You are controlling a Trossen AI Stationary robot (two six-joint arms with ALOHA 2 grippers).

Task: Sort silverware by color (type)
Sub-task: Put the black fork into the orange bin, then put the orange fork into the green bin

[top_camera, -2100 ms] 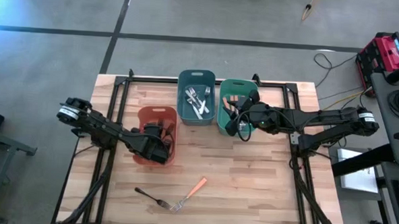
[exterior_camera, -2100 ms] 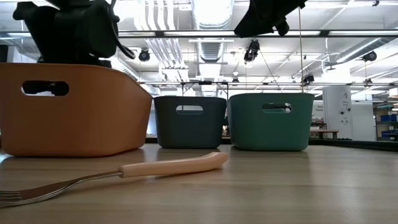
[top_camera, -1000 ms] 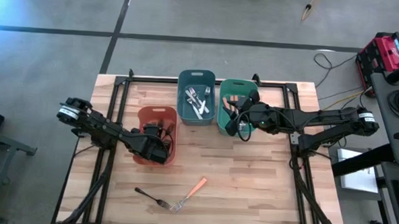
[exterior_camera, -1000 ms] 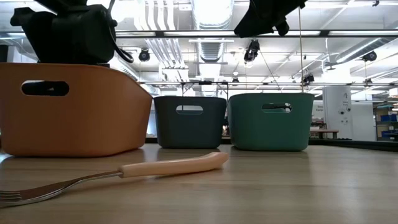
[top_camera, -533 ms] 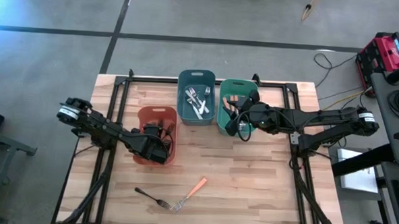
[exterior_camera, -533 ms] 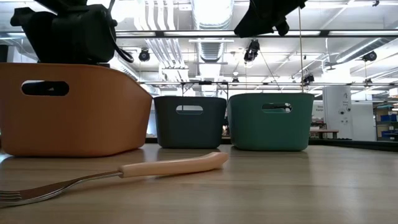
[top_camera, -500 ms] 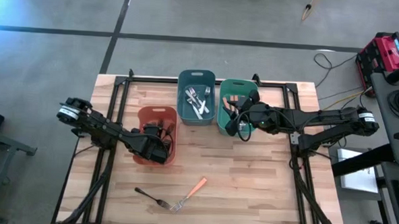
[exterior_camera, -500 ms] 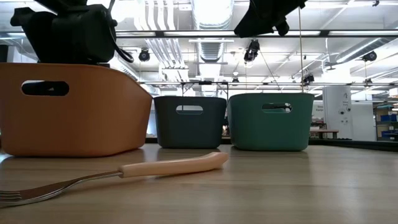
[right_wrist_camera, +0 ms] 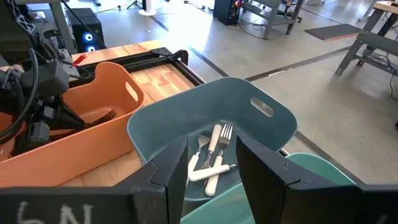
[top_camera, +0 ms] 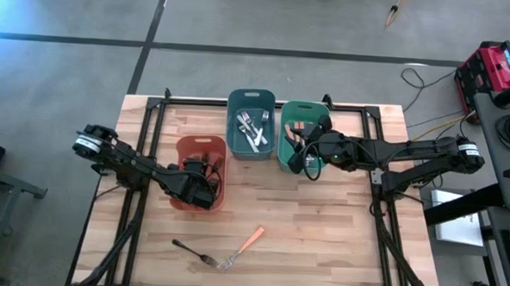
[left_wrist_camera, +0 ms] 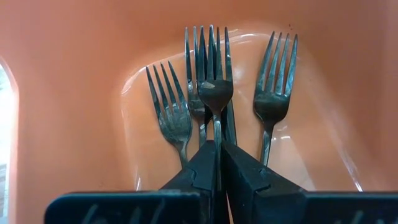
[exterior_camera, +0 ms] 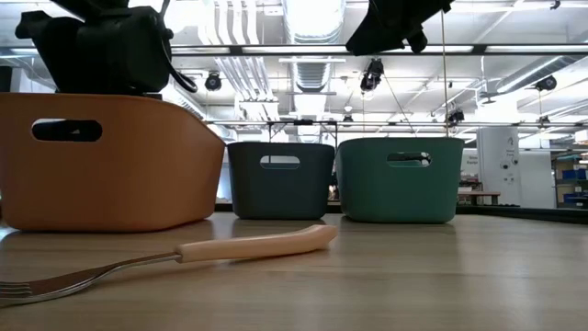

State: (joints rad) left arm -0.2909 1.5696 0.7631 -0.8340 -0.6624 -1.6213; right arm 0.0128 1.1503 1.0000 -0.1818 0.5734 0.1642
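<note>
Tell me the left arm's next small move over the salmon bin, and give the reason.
Probably open the left gripper and let go. Its fingers are shut on the dark fork, which hangs tines-first inside the salmon bin just above other dark forks on its floor. It is the matching bin, so releasing looks right; a dark fork on the table waits after that.

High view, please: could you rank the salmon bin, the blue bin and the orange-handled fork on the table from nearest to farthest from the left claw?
1. Salmon plastic bin: the left claw hangs in it.
2. Blue plastic bin: at the table's back, middle.
3. Orange-handled fork: on bare table, toward the front edge.
</note>
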